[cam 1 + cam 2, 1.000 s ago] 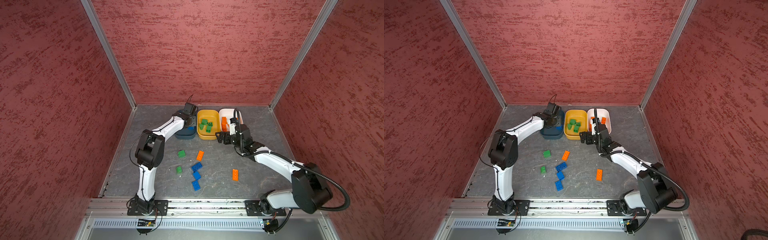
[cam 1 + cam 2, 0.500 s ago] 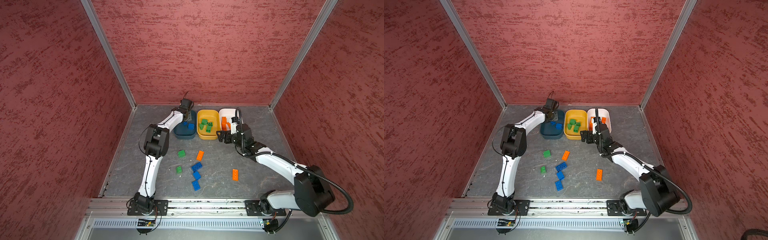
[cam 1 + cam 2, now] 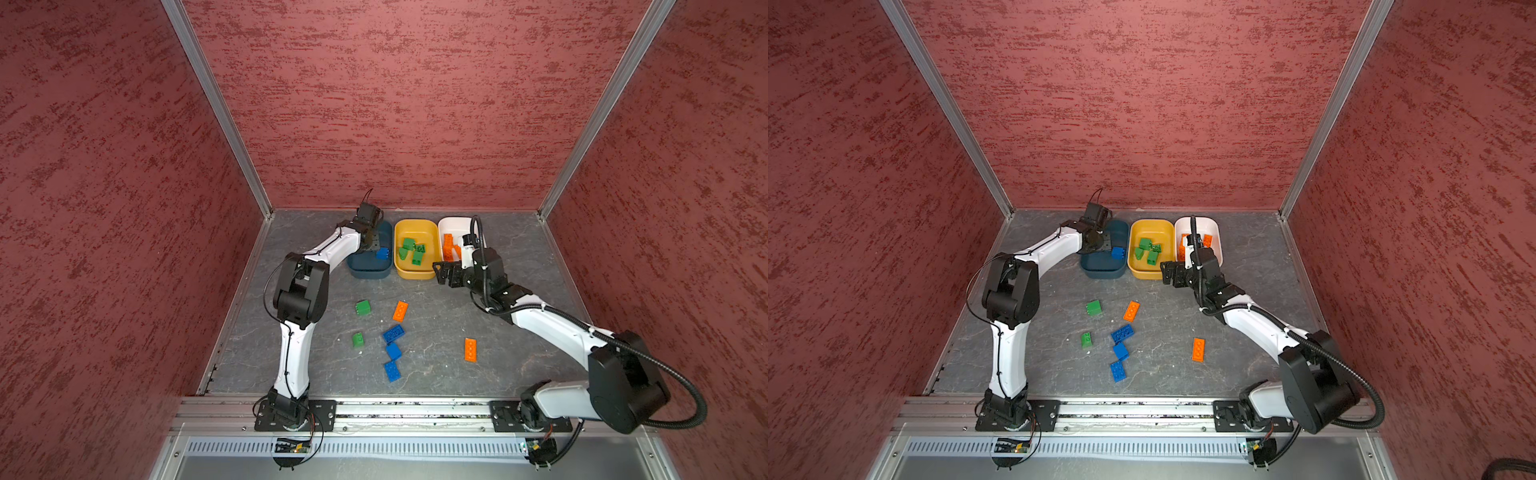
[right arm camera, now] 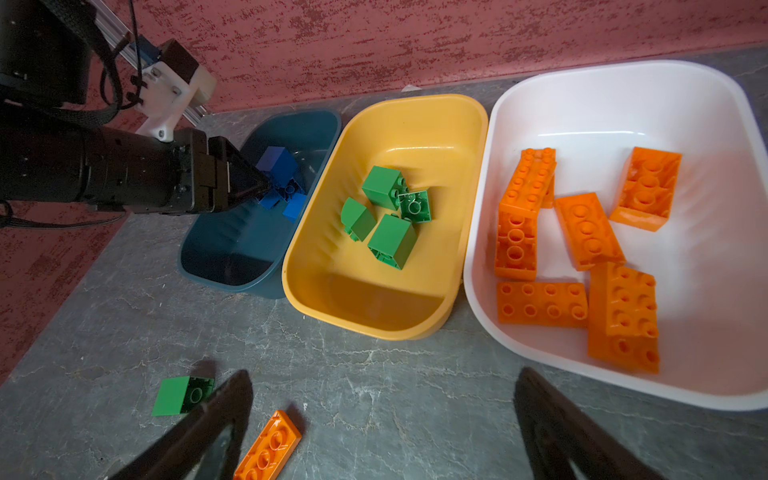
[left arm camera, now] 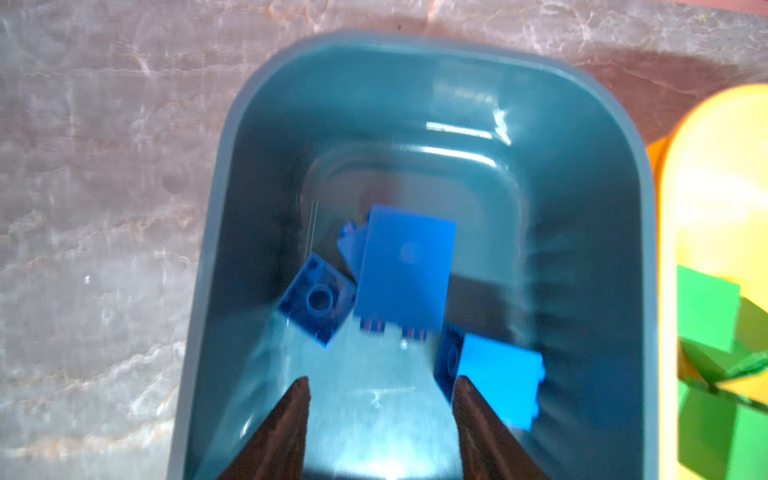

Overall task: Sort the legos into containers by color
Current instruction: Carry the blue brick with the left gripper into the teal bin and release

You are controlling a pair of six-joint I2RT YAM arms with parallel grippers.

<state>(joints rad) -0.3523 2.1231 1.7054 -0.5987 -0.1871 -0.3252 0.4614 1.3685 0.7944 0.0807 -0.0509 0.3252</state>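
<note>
The left gripper (image 5: 380, 384) has just let go: its jaws, pinched shut a moment ago, now stand partly apart with nothing between them. A blue brick (image 5: 405, 274) shows blurred beneath them inside the teal tub (image 5: 224, 166), dropping or freshly landed among other blue ones, so that is one more blue sorted. Next along, the yellow tub (image 3: 415, 226) holds green legos (image 3: 417, 258) and the white tub (image 3: 455, 221) holds orange legos (image 3: 447, 243). The right gripper (image 4: 384, 376) hangs wide open and empty just in front of those two, as before. On the table (image 3: 519, 257) lie two loose green bricks (image 3: 363, 308), three loose blue bricks (image 3: 393, 351) and two loose orange bricks (image 3: 400, 311), so I'd say seven are left to sort.
</note>
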